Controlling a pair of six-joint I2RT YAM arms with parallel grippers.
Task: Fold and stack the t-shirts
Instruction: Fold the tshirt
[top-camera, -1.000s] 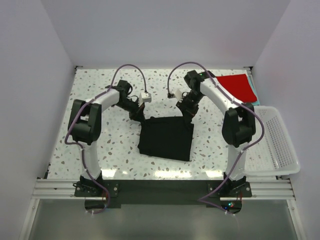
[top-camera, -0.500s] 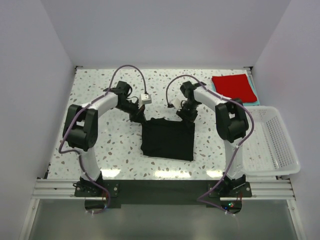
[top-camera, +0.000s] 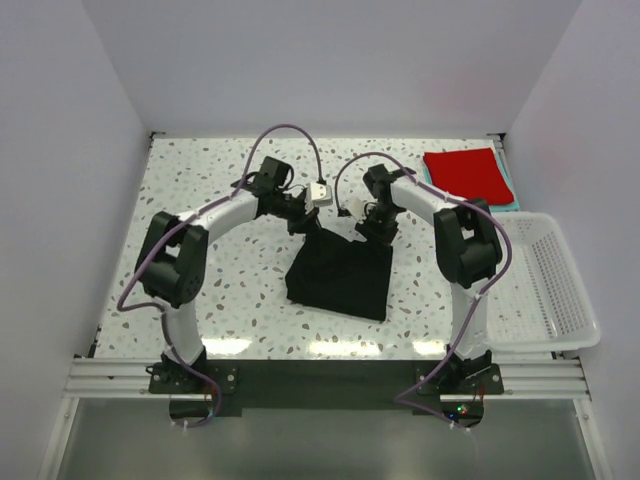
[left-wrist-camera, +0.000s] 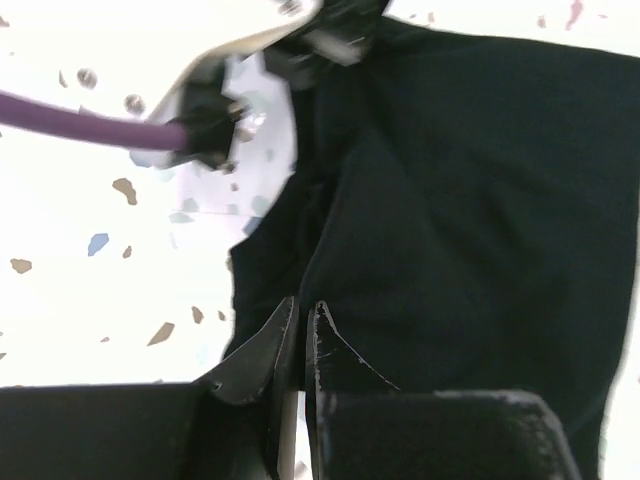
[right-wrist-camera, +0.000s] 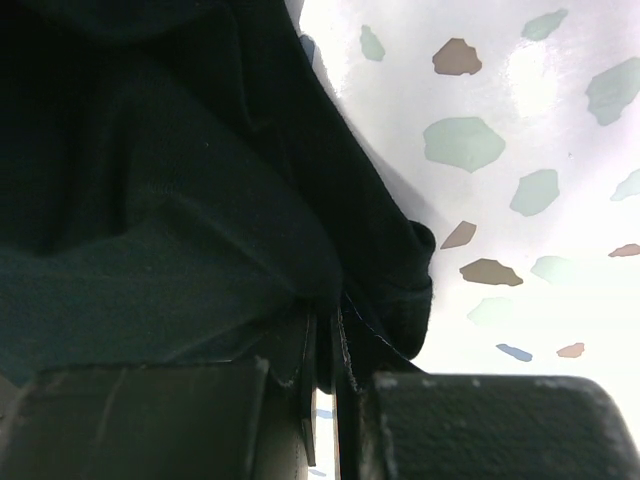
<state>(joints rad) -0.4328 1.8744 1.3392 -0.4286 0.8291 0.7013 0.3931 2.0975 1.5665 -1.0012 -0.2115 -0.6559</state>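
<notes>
I count three t-shirts: one black t-shirt (top-camera: 338, 275) in the middle, one red t-shirt (top-camera: 467, 170) at the far right, and one teal t-shirt (top-camera: 511, 188), only an edge showing under the red. One white basket (top-camera: 560, 290) on the right. Two arms: left arm (top-camera: 225, 212), right arm (top-camera: 430, 200).

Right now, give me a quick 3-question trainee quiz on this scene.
1. Fill in: the folded red t-shirt lies at the table's far ___ corner.
2. The left gripper and right gripper both pinch: A) the black t-shirt; B) the red t-shirt; C) the basket.
3. True or false: the red t-shirt is inside the basket.
Key: 1 right; 2 A; 3 false, it lies outside the basket.
</notes>
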